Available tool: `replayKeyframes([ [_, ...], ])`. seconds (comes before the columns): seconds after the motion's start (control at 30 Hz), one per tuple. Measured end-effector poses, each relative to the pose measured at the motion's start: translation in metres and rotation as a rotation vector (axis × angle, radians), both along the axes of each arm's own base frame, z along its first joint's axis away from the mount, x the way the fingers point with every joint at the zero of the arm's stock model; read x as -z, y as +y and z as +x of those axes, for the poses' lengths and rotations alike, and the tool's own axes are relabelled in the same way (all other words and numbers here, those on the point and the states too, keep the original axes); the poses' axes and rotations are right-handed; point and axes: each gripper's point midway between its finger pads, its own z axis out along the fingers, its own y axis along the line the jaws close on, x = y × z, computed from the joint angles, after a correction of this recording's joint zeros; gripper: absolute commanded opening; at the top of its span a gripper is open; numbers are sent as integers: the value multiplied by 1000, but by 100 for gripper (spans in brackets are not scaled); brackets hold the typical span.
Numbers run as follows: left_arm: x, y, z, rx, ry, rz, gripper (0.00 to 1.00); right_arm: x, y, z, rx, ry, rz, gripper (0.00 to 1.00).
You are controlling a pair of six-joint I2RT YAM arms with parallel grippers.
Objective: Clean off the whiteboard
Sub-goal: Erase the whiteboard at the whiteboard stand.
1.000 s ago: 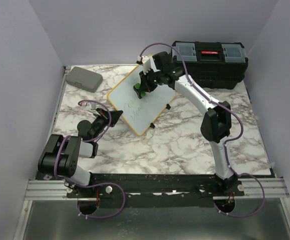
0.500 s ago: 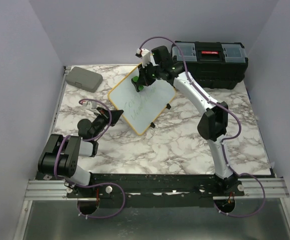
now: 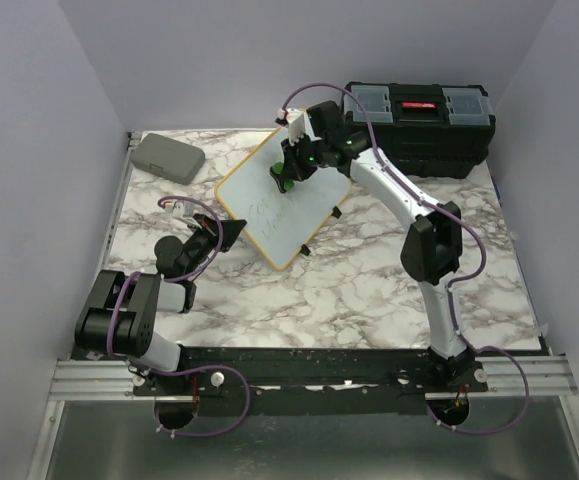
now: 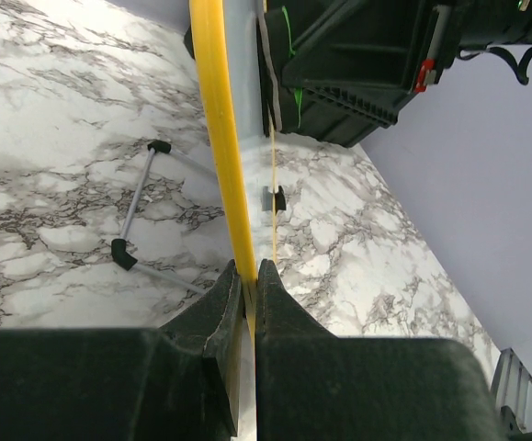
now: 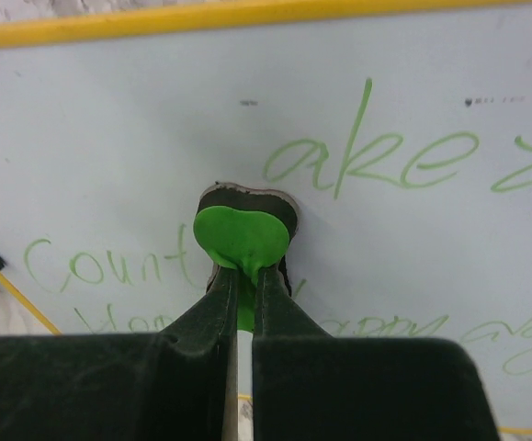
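The whiteboard [image 3: 291, 222] stands tilted on the marble table, its white face covered with green writing [image 5: 403, 161] and edged by a yellow frame [image 4: 216, 119]. My left gripper [image 3: 231, 233] is shut on the board's near-left edge, and the left wrist view shows its jaws [image 4: 245, 269] pinching that frame. My right gripper [image 3: 289, 172] reaches over the board's upper part. It is shut on a green eraser [image 5: 243, 235] whose dark pad presses against the white face [image 5: 413, 73]. From above, the eraser [image 3: 283, 182] shows as a green spot.
A black toolbox [image 3: 419, 125] sits at the back right, just behind the right arm. A grey rounded case [image 3: 167, 157] lies at the back left. The board's wire stand with black feet [image 4: 135, 209] rests on the marble behind the board.
My right gripper slid the eraser toward the board's far-left edge, then back down and to the right. The left gripper and the board have not moved.
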Motion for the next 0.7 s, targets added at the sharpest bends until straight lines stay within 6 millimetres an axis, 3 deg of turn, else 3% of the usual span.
replayKeyframes([
  [0.1,0,0,0,1,0,2,0,9,-7,-5,-1,17,-19,1],
  [0.27,0,0,0,4,-1,3,0,6,-7,-4,2,14,-15,1],
  [0.7,0,0,0,5,5,14,0,-18,7,18,40,-18,47,1],
])
